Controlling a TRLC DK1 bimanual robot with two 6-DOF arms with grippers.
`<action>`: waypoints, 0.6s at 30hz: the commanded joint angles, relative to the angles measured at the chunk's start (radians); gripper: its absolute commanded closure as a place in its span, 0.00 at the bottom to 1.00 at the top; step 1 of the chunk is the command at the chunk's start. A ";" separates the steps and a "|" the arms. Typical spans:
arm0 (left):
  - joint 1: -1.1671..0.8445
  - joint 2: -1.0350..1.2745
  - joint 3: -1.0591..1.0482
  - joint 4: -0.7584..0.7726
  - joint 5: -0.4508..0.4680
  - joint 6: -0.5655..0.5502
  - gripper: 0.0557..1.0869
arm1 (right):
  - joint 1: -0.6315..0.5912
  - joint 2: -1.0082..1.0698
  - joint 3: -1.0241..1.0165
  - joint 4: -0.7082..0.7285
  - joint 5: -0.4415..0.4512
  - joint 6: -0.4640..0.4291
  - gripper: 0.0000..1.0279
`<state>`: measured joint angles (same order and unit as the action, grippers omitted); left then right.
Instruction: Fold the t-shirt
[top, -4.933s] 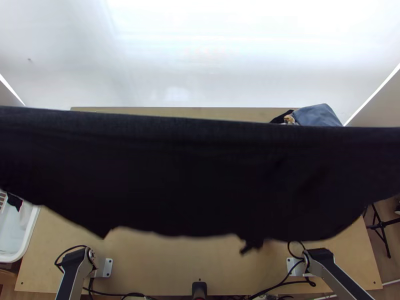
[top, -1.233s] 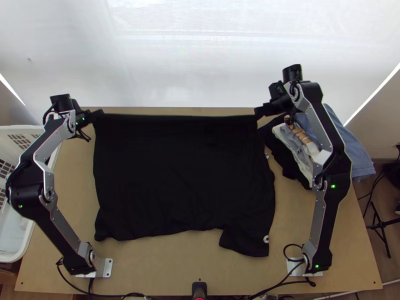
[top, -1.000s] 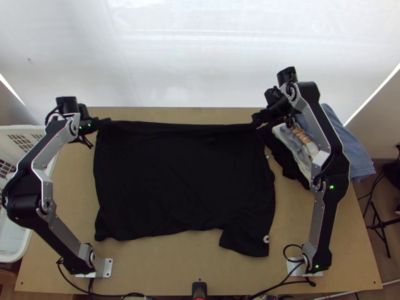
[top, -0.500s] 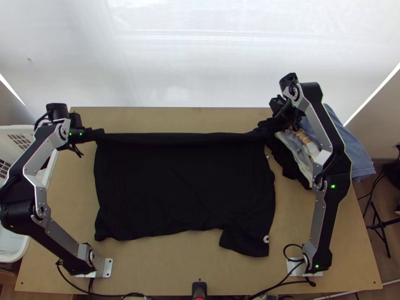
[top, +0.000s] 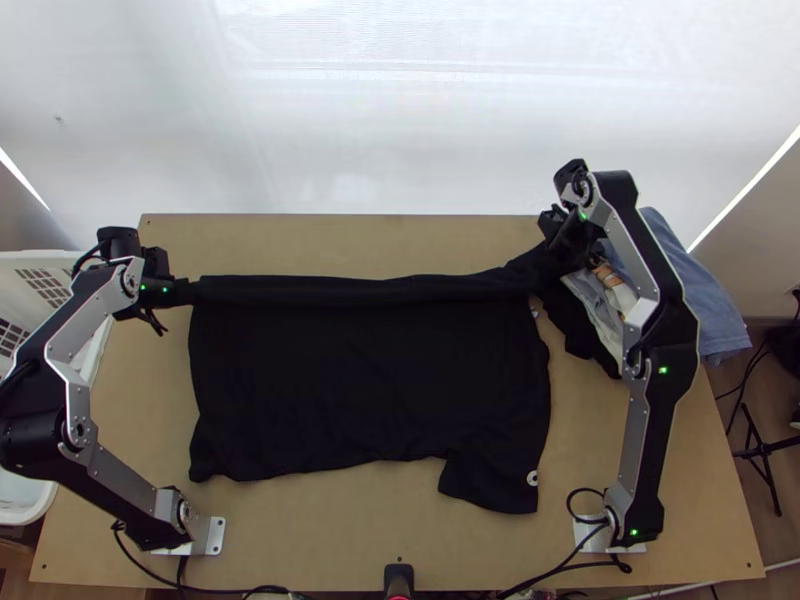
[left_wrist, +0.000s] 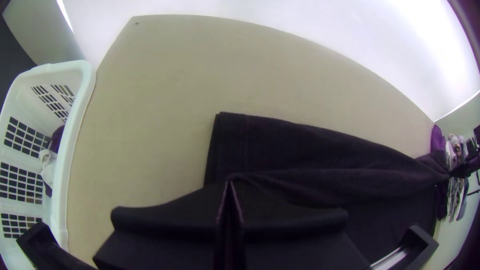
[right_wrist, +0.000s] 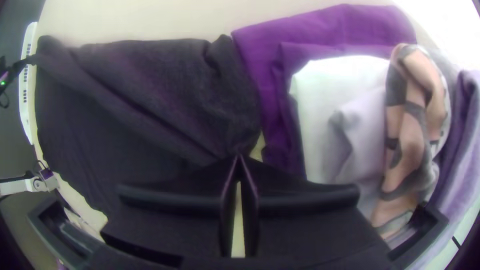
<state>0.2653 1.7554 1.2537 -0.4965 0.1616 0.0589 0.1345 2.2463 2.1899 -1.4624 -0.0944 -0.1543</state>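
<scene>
Well, the black t-shirt (top: 365, 380) lies mostly spread across the middle of the table (top: 330, 530), its far part gathered into a loose band drawn between the two grippers. The left gripper (top: 189, 291) is closed on the cloth at one end of that band, and the right gripper (top: 550, 260) pinches the other end, right beside a pile of clothes. In that pile a dark garment (top: 573, 325) lies nearest the shirt, with pale clothes (top: 597, 300), a patterned piece (top: 615, 285) and a blue cloth (top: 708, 305) beside and partly over one another; the blue one hangs past the table's side. The right arm (top: 668, 370) crosses above this pile, so it covers part of it. On the other side, a white basket (top: 45, 262) stands against the table, and the left arm (top: 40, 430) bends out over it. Cables (top: 250, 590) run along the near edge, near a short black post (top: 398, 577). Off the table, beyond the right arm, is a black stand (top: 765, 455).
</scene>
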 joint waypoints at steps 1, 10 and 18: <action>-0.006 -0.010 -0.045 -0.007 0.004 0.021 0.97 | 0.002 0.019 -0.036 -0.015 0.013 -0.001 0.97; -0.018 -0.013 -0.079 -0.062 0.004 0.085 0.97 | 0.024 0.039 -0.078 -0.015 0.013 0.002 0.97; -0.018 -0.040 -0.103 -0.063 0.019 0.111 0.97 | 0.040 0.078 -0.070 -0.009 0.039 0.007 0.97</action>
<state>0.2478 1.7367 1.1717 -0.5529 0.1650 0.1482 0.1619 2.2951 2.1223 -1.4761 -0.0750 -0.1535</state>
